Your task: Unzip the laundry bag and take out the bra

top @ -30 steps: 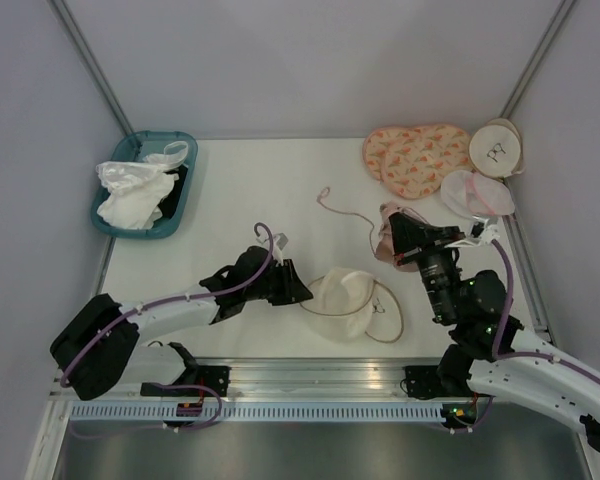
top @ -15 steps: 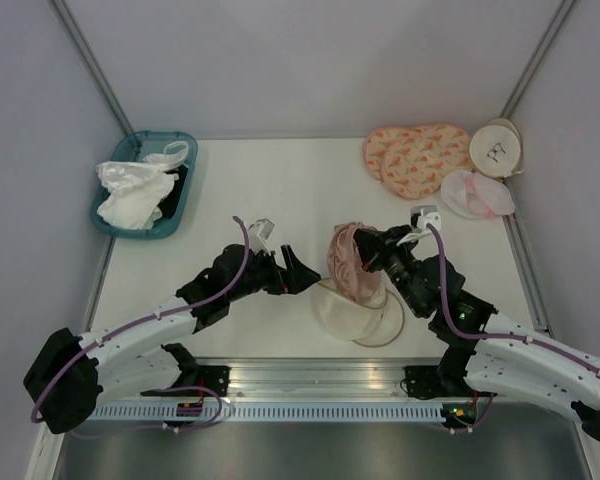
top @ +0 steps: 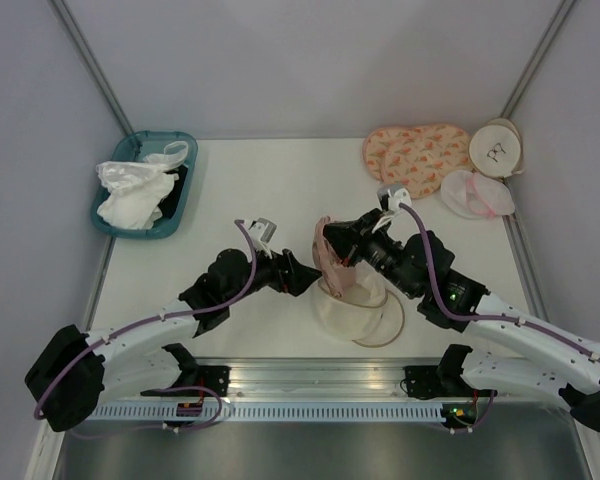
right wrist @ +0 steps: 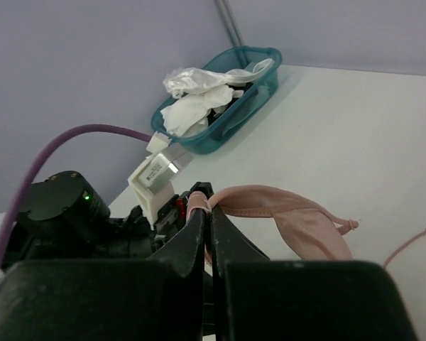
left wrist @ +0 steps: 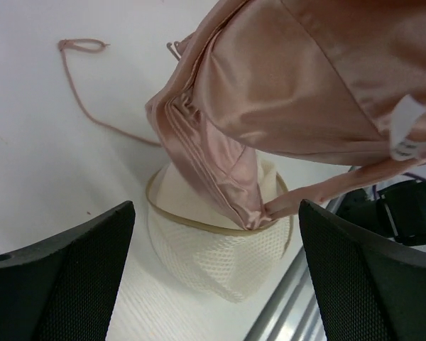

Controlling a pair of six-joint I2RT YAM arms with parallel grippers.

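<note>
Pinching the bra (top: 332, 262) in the closed right gripper (top: 327, 240), dangling it over the laundry bag (top: 355, 312) on the table (top: 260, 180), and holding the left gripper (top: 306, 278) spread wide beside the bag.

Mid-tabletop is tight: my left gripper (top: 305, 277), jaws apart, sits just left of the bra (top: 330, 268) pinched in the right gripper (top: 332, 240). The open laundry bag (top: 358, 312) lies right beneath, so nothing passes between the arms. Behind them I have a broad bare tabletop (top: 280, 185), hemmed far left by the teal basket (top: 184, 192) of white cloths (top: 130, 195) and far right by the peach pad (top: 415, 158), mesh pouch (top: 477, 195) and second round bag (top: 495, 148).
</note>
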